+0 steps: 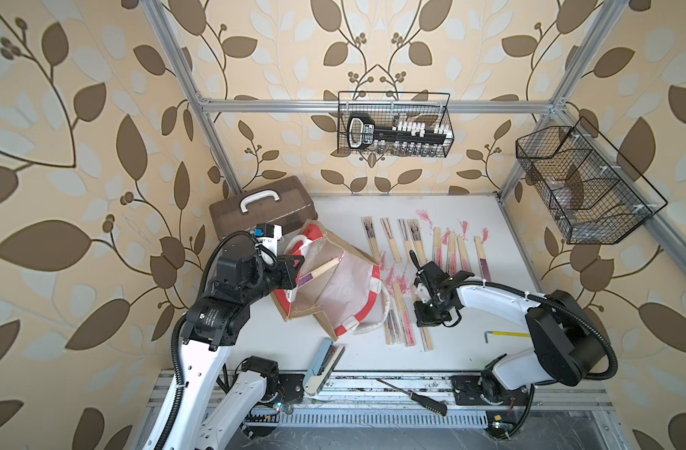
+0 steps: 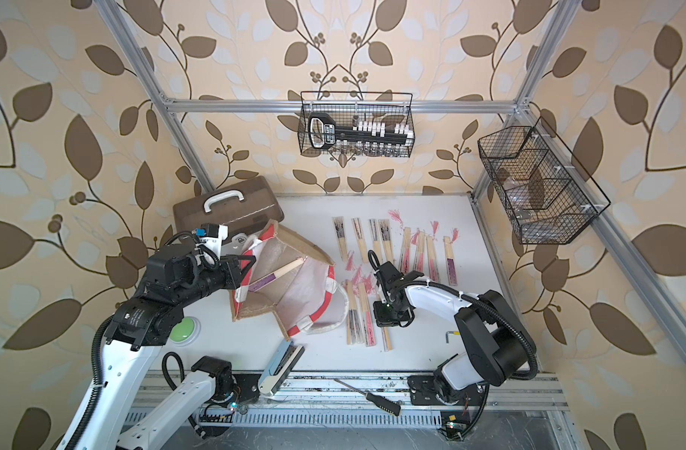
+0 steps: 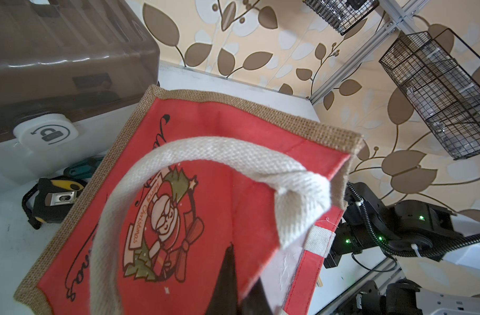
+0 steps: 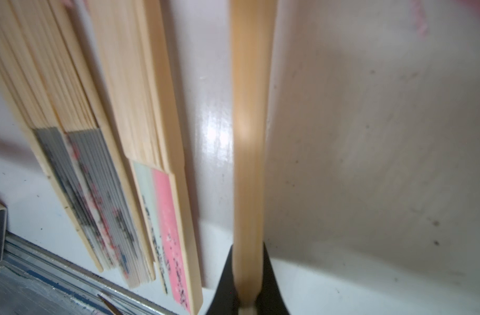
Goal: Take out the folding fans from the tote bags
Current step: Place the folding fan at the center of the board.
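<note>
Tote bag printed "Merry Christmas", rim pinched in left jaws; beside bag, right jaws clamp 1 folding fan.

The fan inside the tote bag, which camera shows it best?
Both top views: the fan lies visible in the tote bag's open mouth. The left wrist view shows only the bag's outside; the right wrist view misses it.
</note>
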`<action>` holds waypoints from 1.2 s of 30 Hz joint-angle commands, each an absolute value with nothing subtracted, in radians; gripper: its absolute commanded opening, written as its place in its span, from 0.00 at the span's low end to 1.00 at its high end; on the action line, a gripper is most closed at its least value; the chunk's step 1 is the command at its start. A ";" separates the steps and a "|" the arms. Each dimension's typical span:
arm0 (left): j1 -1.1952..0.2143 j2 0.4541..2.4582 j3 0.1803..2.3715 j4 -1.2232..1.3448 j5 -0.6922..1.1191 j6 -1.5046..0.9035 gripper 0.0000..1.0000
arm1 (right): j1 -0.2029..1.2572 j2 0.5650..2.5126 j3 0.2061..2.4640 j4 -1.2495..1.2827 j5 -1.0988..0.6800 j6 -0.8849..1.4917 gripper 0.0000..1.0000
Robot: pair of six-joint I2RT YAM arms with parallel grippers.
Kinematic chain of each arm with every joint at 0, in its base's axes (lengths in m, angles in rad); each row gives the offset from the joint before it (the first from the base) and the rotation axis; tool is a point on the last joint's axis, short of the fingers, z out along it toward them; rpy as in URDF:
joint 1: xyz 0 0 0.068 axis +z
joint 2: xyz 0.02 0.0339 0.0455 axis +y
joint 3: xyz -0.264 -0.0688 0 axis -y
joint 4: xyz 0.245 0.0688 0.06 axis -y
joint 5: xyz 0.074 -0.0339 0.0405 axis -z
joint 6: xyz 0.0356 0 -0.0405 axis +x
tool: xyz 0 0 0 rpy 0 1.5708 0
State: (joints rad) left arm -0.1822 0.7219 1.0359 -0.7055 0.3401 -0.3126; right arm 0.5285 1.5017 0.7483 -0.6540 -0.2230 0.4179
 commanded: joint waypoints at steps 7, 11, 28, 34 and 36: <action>-0.179 0.721 1.086 -0.701 0.362 -0.283 0.00 | 0.515 1.551 0.735 -0.613 -0.209 0.391 0.03; -0.179 0.721 1.084 -0.699 0.360 -0.282 0.00 | 0.507 1.548 0.736 -0.617 -0.205 0.390 0.09; -0.179 0.713 1.091 -0.714 0.351 -0.278 0.00 | 0.484 1.493 0.741 -0.644 -0.114 0.413 0.20; -0.179 0.713 1.089 -0.712 0.350 -0.278 0.00 | 0.482 1.453 0.738 -0.659 -0.094 0.425 0.25; -0.179 0.712 1.088 -0.713 0.350 -0.278 0.00 | 0.480 1.438 0.739 -0.664 -0.091 0.428 0.27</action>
State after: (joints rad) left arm -0.1822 0.7219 1.0458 -0.7311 0.3397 -0.2985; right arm 0.4873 1.4696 0.7506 -0.6342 -0.1284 0.4225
